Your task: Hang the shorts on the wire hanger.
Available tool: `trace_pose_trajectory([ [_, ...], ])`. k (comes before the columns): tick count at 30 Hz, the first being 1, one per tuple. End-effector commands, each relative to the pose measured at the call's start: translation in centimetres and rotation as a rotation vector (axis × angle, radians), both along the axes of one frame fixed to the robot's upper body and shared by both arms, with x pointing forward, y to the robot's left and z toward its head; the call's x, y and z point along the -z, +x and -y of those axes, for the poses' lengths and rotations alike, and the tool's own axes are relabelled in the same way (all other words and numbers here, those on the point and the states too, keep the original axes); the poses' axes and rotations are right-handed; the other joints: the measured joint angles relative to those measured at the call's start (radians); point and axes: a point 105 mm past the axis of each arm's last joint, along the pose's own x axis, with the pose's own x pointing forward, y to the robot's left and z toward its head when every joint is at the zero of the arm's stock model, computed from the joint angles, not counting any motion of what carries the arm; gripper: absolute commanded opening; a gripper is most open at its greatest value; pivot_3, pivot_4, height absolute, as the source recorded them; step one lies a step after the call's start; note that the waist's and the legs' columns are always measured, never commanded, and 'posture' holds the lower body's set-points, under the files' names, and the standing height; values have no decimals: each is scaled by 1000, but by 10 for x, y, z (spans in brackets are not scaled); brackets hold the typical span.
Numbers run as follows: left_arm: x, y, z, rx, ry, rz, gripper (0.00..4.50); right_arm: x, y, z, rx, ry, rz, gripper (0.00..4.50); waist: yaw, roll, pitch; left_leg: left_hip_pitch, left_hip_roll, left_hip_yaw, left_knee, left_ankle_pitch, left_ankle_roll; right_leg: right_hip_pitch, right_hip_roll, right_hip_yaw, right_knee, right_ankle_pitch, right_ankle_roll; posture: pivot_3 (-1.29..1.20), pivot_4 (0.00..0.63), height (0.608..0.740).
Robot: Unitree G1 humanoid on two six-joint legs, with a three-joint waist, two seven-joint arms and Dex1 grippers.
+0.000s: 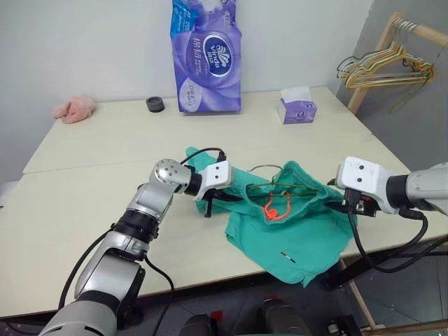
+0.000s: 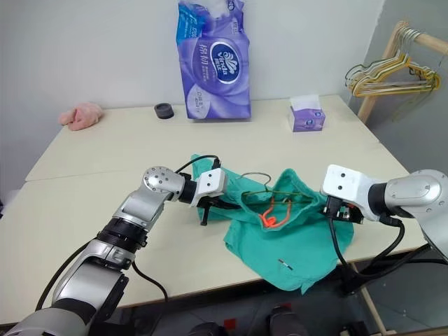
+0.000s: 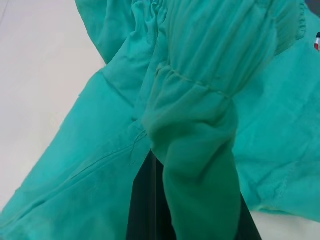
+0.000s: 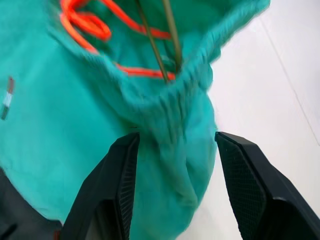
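My left pincer [image 1: 210, 203] pinches the teal-green fabric shorts' [image 1: 294, 234] waistband at nine o'clock, holding it open over the thin gold wire hanger [image 1: 280, 185]; my right pincer [image 4: 172, 187], at three o'clock, stands spread around the waistband.

Matt teal cloth shorts [image 1: 301, 231], thin wire hanger [image 1: 269, 183], smooth matt table [image 1: 84, 203], glossy plastic tissue pack [image 1: 208, 56].

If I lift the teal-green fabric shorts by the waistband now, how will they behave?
The teal-green fabric shorts will probably sag: they lie in soft folds. One leg overhangs the table edge, so its weight may drag them off. The thin gold wire hanger sits inside the waistband and may slide.
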Motion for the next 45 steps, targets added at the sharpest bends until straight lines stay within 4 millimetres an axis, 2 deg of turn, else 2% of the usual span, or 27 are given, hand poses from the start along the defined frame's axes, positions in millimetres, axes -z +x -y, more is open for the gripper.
trace_pose_trajectory([
  [1,-12,-2,6,29,-33,32,0,1,5,-6,-46,-11,19,2565,-2,0,0,0,0,0,0,0,0,0,0,0,0,0,0,-222,61,740],
  [12,-12,-3,6,37,-28,39,0,18,31,-12,-117,-74,-12,2565,-2,0,0,0,0,-1,0,0,0,0,0,-1,1,0,-1,-207,50,740],
  [15,-13,-3,5,34,-34,44,0,21,33,-14,-133,-78,-34,1964,-2,0,0,0,0,-1,0,0,0,-1,0,-1,1,0,-1,-203,49,740],
  [21,-18,0,7,12,-76,70,0,26,30,-17,-158,-75,-58,51,-1,0,0,0,0,-1,0,0,0,0,0,-1,2,0,-1,-200,45,740],
  [24,-20,0,8,4,-97,50,0,26,28,-19,-164,-66,-60,51,-1,0,0,0,0,-1,0,0,0,-1,0,-1,2,0,-1,-202,42,740],
  [25,-20,-1,9,11,-105,26,563,26,28,-20,-166,-63,-58,0,-1,0,0,0,0,-1,1,0,0,-1,0,-1,2,0,-1,-203,42,740],
  [27,-21,-4,9,23,-121,2,996,26,27,-22,-169,-55,-57,0,-2,0,0,0,0,-1,1,0,0,-1,0,-1,3,0,-1,-208,42,740],
  [29,-23,-4,9,19,-141,-4,1637,26,26,-23,-171,-50,-57,0,-2,1,0,0,0,-1,1,0,0,-1,0,-1,3,0,-1,-210,43,740],
  [33,-32,5,6,-41,-190,9,2793,26,23,-23,-171,-45,-59,0,-2,1,0,0,0,-1,1,0,0,-1,0,-1,3,0,-1,-214,45,740],
  [36,-31,10,-16,-69,-139,3,3655,25,20,-23,-172,-43,-61,0,-4,0,0,0,0,-2,1,0,0,-1,0,-1,3,0,-1,-217,50,740],
  [42,-30,25,-46,-142,-74,28,3655,24,18,-21,-166,-40,-65,0,-18,1,0,0,0,-2,1,0,0,-2,0,-1,4,0,-1,-217,48,740],
  [45,-25,29,-52,-157,-40,34,3655,22,18,-21,-163,-39,-62,0,-20,1,0,-1,-1,-2,1,0,0,-2,-1,-1,3,0,-1,-217,47,740],
])
